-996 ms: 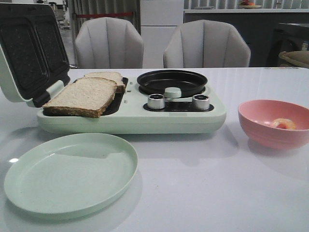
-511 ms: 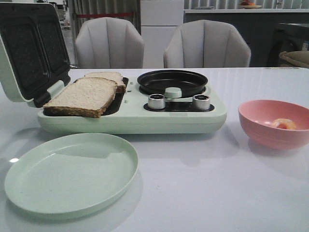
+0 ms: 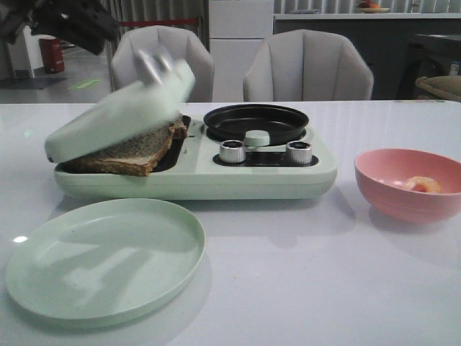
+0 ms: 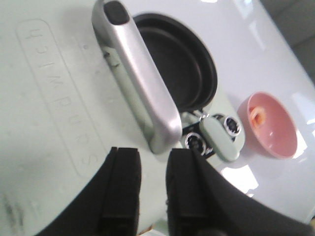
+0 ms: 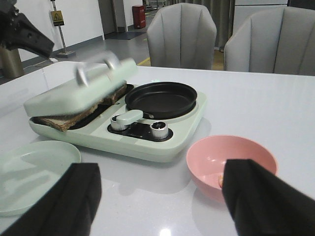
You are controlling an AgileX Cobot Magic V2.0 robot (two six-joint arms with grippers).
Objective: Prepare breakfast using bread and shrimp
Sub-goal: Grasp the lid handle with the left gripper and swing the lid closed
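Bread (image 3: 137, 153) lies on the left plate of my grill (image 3: 216, 173), mostly under the lid (image 3: 115, 115), which hangs tilted partway down and looks blurred. I see only the front slice's crust edge and a corner of the second slice behind it.

Going by size: the white counter (image 3: 302, 274) carries everything. The grill sits toward the back left, with a round black pan (image 3: 256, 121) set in its right half and two knobs (image 3: 234, 151) in front of the pan. A pale green plate (image 3: 101, 256) rests just before the grill. A pink bowl (image 3: 407, 184) stands to the right, apart from the grill, and the shrimp (image 3: 423, 184) lies inside it.

My left tool (image 4: 150, 184) hovers just above the lid beside its silver handle (image 4: 140, 81), fingers (image 4: 123, 182) narrowly apart and holding nothing; the bread is below it, hidden by the lid. My right tool (image 5: 157, 196) is spread wide over the counter's front, with the bowl and shrimp near its right finger and the bread well off to the left.
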